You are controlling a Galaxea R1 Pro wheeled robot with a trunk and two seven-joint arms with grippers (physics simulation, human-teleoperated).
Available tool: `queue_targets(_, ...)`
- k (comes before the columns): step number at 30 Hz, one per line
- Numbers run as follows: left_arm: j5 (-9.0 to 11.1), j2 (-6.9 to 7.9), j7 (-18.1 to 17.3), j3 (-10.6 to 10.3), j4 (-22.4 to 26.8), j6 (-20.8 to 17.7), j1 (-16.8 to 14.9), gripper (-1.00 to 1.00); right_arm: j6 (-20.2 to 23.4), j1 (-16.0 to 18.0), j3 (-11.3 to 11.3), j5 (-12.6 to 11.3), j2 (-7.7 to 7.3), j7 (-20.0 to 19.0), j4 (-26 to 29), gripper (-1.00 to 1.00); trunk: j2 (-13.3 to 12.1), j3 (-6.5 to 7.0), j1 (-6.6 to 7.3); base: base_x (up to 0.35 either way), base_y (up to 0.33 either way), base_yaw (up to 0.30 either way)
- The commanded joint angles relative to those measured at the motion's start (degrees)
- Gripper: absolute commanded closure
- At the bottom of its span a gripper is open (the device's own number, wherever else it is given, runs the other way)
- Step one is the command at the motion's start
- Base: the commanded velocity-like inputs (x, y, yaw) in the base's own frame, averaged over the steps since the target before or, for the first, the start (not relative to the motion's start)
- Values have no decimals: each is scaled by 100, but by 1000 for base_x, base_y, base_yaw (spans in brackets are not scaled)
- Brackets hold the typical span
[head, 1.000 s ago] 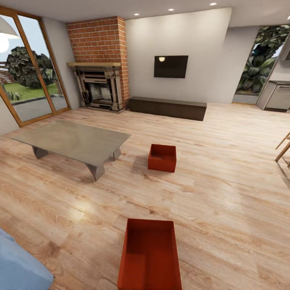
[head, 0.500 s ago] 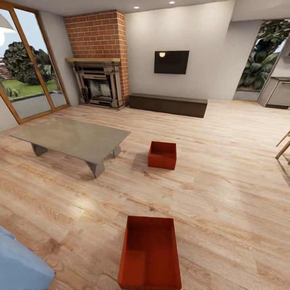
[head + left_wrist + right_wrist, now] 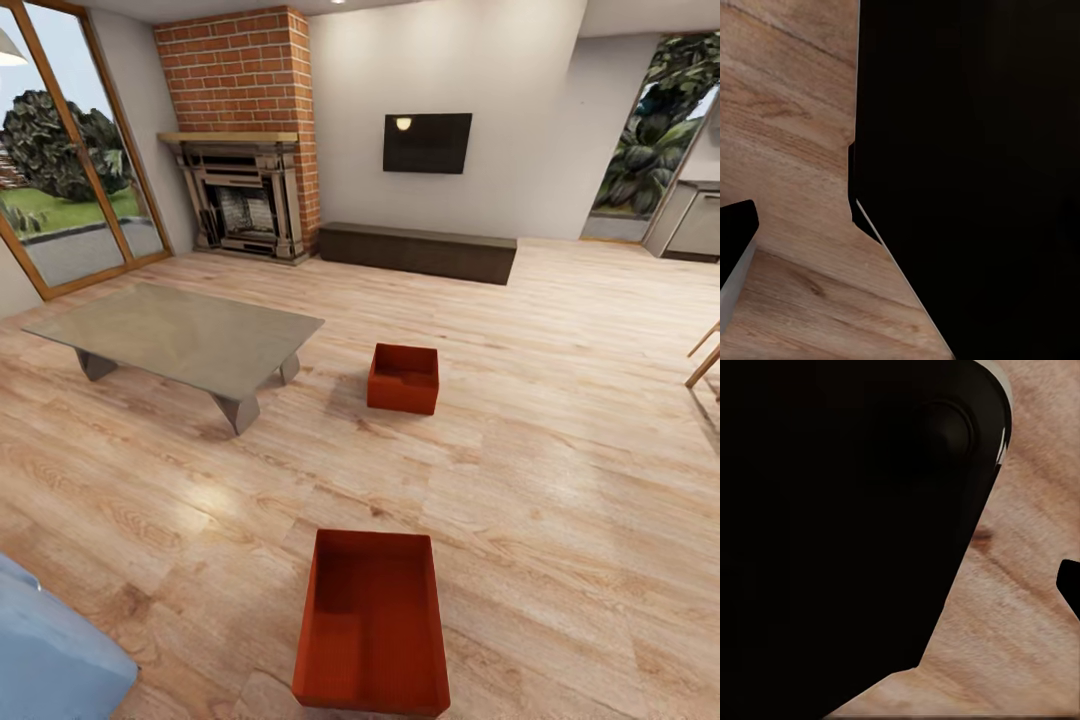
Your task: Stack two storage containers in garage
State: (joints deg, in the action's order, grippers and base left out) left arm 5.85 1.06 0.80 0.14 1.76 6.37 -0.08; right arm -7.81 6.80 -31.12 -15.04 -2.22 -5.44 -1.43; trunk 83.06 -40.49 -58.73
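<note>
Living room, light wood-plank flooring (image 3: 560, 420). Wrist views: dark robot body over the planks; gripper fingers not identifiable, so whether either gripper is spread or closed cannot be told, nor any contact. Storage containers, count 2, both lidless and red-orange, both on the planks. Near container (image 3: 372, 622) lies well apart from the low grey table (image 3: 175, 337). Far container (image 3: 403, 378) sits just beside the table's corner, toward the long dark cabinet (image 3: 417, 251). Brick fireplace (image 3: 240, 205), count 1, beyond the table.
</note>
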Motion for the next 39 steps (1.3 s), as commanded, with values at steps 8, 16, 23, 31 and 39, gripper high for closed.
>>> queue_targets(8, 56, -1, -1, -5, 0, 14, -1, -100, -11, 5, -32, -61, 24, -32, -15, -100, 2, -77, 0, 0, 0, 0)
queue_targets(16, 56, -1, -1, -5, 0, 14, -1, -100, -33, 5, -27, -55, 58, -27, -15, -100, 2, -151, 0, 0, 0, 0)
queue_targets(23, 56, -1, -1, -5, 0, 14, -1, -100, -45, 5, -26, -59, 63, -24, -15, -100, 2, -215, 0, 0, 0, 0)
queue_targets(31, 56, -1, -1, -5, 0, 14, -1, -100, -45, 5, -25, -61, 64, -27, -15, -100, 2, -288, 0, 0, 0, 0)
queue_targets(39, 56, -1, -1, -5, 0, 14, -1, -100, -45, 5, -18, -60, 64, -27, -15, -100, 2, -361, 0, 0, 0, 0)
